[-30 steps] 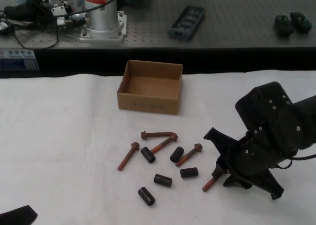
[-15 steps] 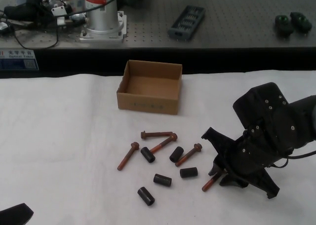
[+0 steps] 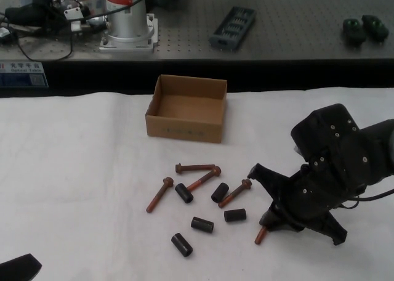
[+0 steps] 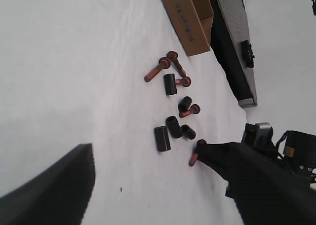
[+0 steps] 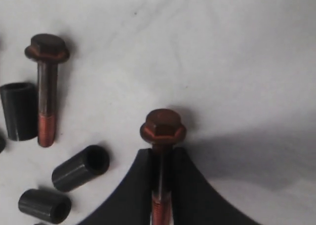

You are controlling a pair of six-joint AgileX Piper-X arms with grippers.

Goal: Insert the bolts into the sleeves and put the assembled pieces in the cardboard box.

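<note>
Rusty hex-head bolt (image 3: 261,235), 5 o'clock of brown cardboard box (image 3: 184,130): head, upper shank hidden under black right gripper (image 5: 162,158). Black left gripper (image 3: 17,268) cut by frame edge.

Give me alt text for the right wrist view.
The right gripper is closed on a rusty bolt lying on white cloth, fingers either side of its shank. A second bolt and black sleeves lie nearby.

Sleeves (image 3: 202,224) before box (image 3: 184,130); rightmost bolt (image 5: 162,130) seemingly between jaws.
</note>
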